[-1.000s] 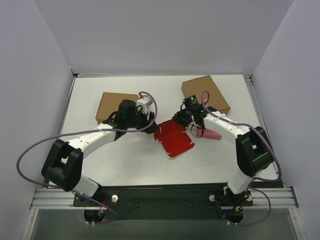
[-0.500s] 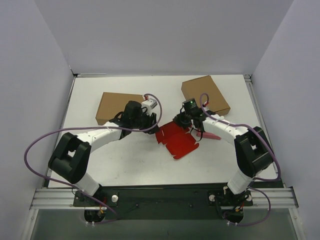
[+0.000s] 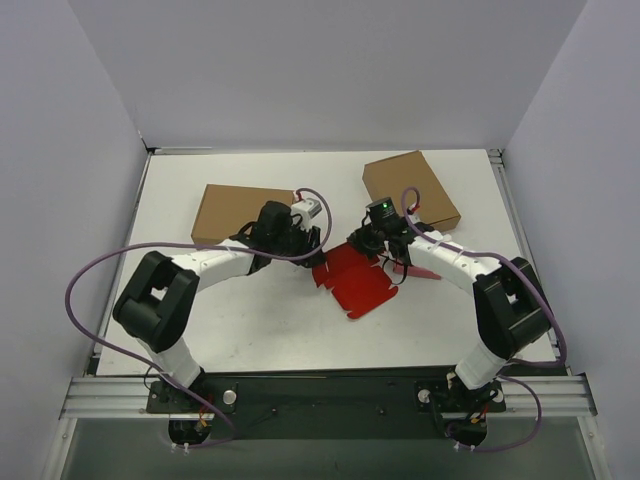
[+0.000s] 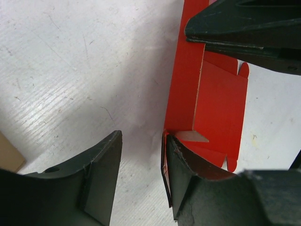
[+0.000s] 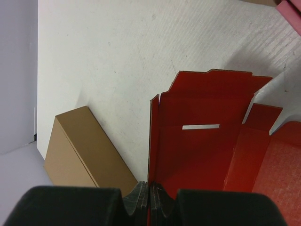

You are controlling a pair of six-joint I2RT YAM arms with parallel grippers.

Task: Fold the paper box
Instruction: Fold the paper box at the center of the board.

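The red paper box (image 3: 355, 280) lies partly folded mid-table, one long wall standing upright. My right gripper (image 3: 367, 243) holds its far edge; in the right wrist view the gripper (image 5: 149, 195) is shut on the upright red wall (image 5: 207, 150). My left gripper (image 3: 312, 250) sits at the sheet's left corner. In the left wrist view that gripper (image 4: 141, 179) is open a little with a narrow gap. A small red flap (image 4: 164, 169) rests against the inner face of its right finger (image 4: 188, 183), and the rest of the box (image 4: 221, 103) lies beyond it.
One brown box (image 3: 235, 212) lies behind the left arm and shows again as brown box (image 5: 84, 150). A second brown box (image 3: 410, 185) sits at the back right. A small pink box (image 3: 425, 270) lies just right of the right gripper.
My left arm has swung right up to the red sheet's corner, and its jaws have narrowed. The sheet has shifted slightly right. The right gripper has kept its hold.
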